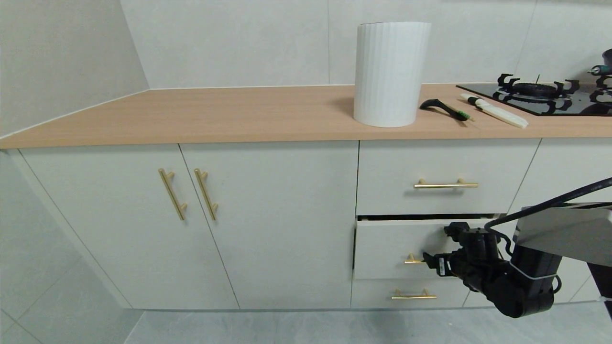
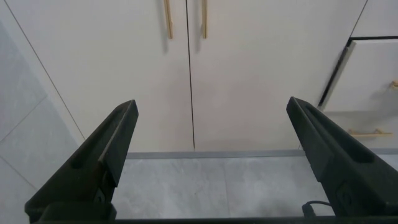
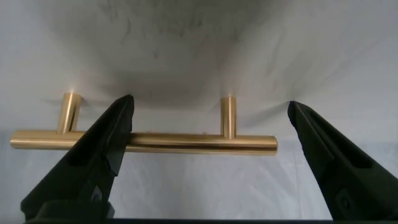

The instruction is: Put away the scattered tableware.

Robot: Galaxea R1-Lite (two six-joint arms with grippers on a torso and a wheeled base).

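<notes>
I see the wooden worktop [image 1: 215, 114] running across the upper half of the head view, with two cupboard doors [image 1: 191, 224] below it at centre left. A stack of three drawers sits lower right; the middle drawer [image 1: 382, 248] stands slightly out from its frame. A tall white ribbed canister [image 1: 389, 74] stands upper centre on the worktop, and the hob [image 1: 535, 95] is at the far upper right. My right gripper [image 1: 432, 262] [image 3: 210, 106] is level with the middle drawer's brass handle [image 1: 412, 261] [image 3: 186, 142], fingers spread wide with nothing clamped; the bar lies across the gap. My left gripper [image 2: 211, 104] is also wide open and empty, facing the cupboard doors. The tableware lies on the worktop between canister and hob: a white utensil [image 1: 495, 111] and a black-handled tool [image 1: 443, 109].
</notes>
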